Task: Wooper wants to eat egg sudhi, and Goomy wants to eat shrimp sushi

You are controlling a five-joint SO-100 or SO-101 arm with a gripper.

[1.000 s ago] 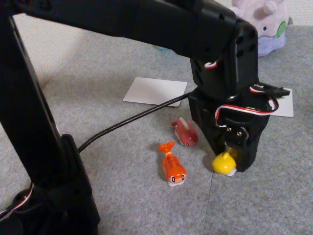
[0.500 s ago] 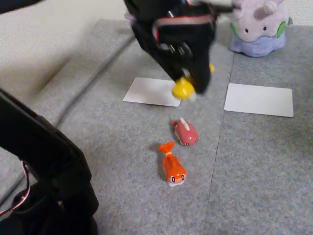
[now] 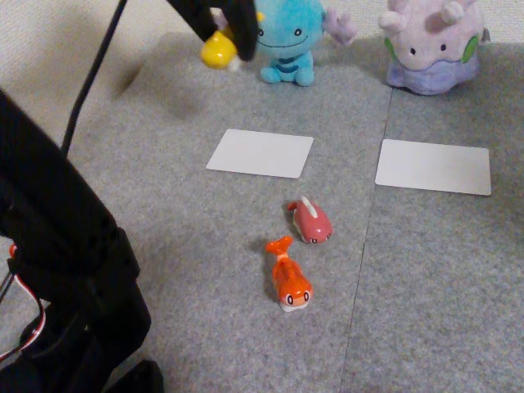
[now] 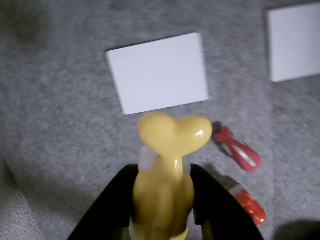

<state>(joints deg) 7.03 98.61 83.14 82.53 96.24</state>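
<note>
My gripper (image 3: 228, 41) hangs high at the top of the fixed view, shut on the yellow egg sudhi (image 3: 218, 51), just left of the blue Wooper (image 3: 288, 39). In the wrist view the egg sudhi (image 4: 167, 170) sits tail-up between my black fingers (image 4: 115, 200), below the left white card (image 4: 159, 71). Lavender Goomy (image 3: 431, 45) sits at the back right. The orange shrimp sushi (image 3: 288, 282) lies on the grey mat, also seen in the wrist view as the shrimp sushi (image 4: 251, 207).
Two white cards lie on the mat, one (image 3: 259, 153) in front of Wooper and one (image 3: 433, 166) in front of Goomy. A pink-red fish toy (image 3: 309, 221) lies beside the orange one. The arm's black base (image 3: 57, 270) fills the left foreground.
My gripper rose with the yellow fish from the mat near the other fish and swung up and left to beside Wooper. The other toys stayed put.
</note>
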